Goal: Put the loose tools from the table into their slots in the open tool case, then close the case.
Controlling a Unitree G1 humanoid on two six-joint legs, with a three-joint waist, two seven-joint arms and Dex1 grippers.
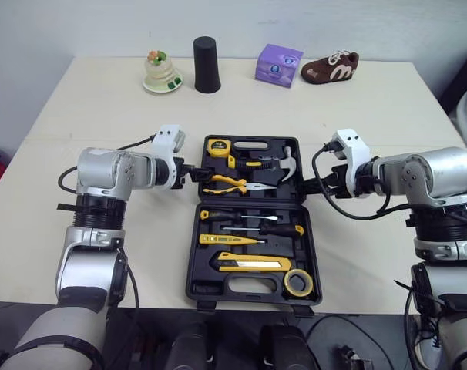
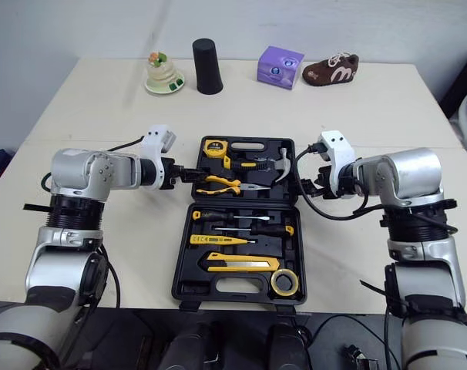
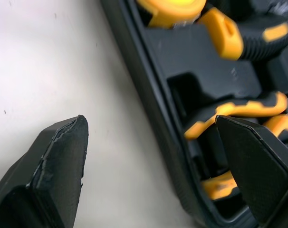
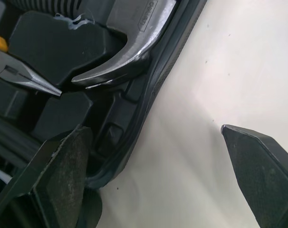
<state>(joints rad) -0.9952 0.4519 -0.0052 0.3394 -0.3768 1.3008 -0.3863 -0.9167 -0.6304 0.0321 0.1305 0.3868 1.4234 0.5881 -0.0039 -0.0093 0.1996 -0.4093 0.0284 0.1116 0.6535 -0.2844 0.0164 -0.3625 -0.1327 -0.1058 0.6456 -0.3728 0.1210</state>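
The tool case is lying open, centred on the table, hinge running 9 to 3 o'clock, the left gripper and right gripper gaping empty astride its far half's 9 and 3 o'clock rims.

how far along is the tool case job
Loading looks done: hammer, pliers, tape measure and utility knife sit slotted in the tool case. In hand: left gripper and right gripper, both open, straddle the far half's side rims. Left: closing; the case lies open.
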